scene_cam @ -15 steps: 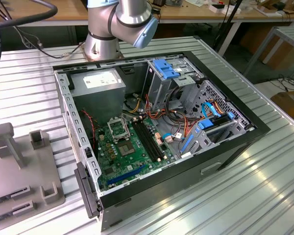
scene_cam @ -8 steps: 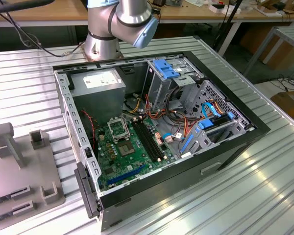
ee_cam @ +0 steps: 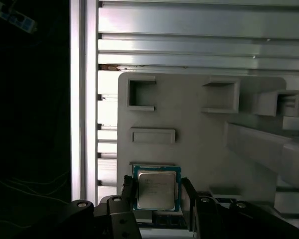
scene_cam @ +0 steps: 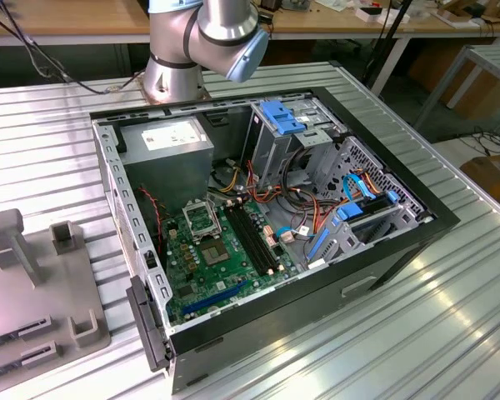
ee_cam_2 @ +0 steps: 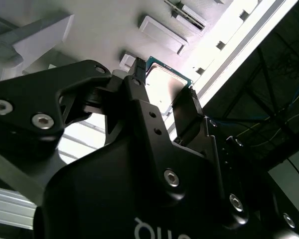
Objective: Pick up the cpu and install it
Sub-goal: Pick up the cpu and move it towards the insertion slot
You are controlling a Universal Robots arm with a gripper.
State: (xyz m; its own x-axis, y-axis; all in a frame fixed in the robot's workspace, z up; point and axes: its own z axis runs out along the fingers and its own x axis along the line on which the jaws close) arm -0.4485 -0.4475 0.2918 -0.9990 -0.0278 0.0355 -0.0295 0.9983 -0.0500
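The gripper (ee_cam: 157,195) is pinching the cpu (ee_cam: 157,189): in both wrist views its two black fingers (ee_cam: 129,192) press against opposite edges of the chip. The cpu is a thin, flat square, so it has no long axis. In the first wrist view its matte silver lid faces the camera inside a narrow green rim, and its sides run parallel to the edges of the holder (ee_cam: 199,134) behind it.

The holder is a pale grey, matte plate with raised blocks, U-shaped brackets and a shallow rectangular recess. The cpu sits over the holder's edge, just beside a small framed pocket. I cannot tell whether it touches the plate.

In the second wrist view the cpu (ee_cam_2: 163,85) shows as a bright skewed square between the angular, bolted fingertips of the gripper (ee_cam_2: 164,83).

In the exterior view the holder (scene_cam: 8,312) lies on the ribbed aluminium table (scene_cam: 400,333), at the exterior view's left of the open black case (scene_cam: 400,242). Inside the case are a green board with a square socket (scene_cam: 202,221), long black slots (scene_cam: 254,237) and a grey box (scene_cam: 171,146). The arm (scene_cam: 204,37) stands behind the case.
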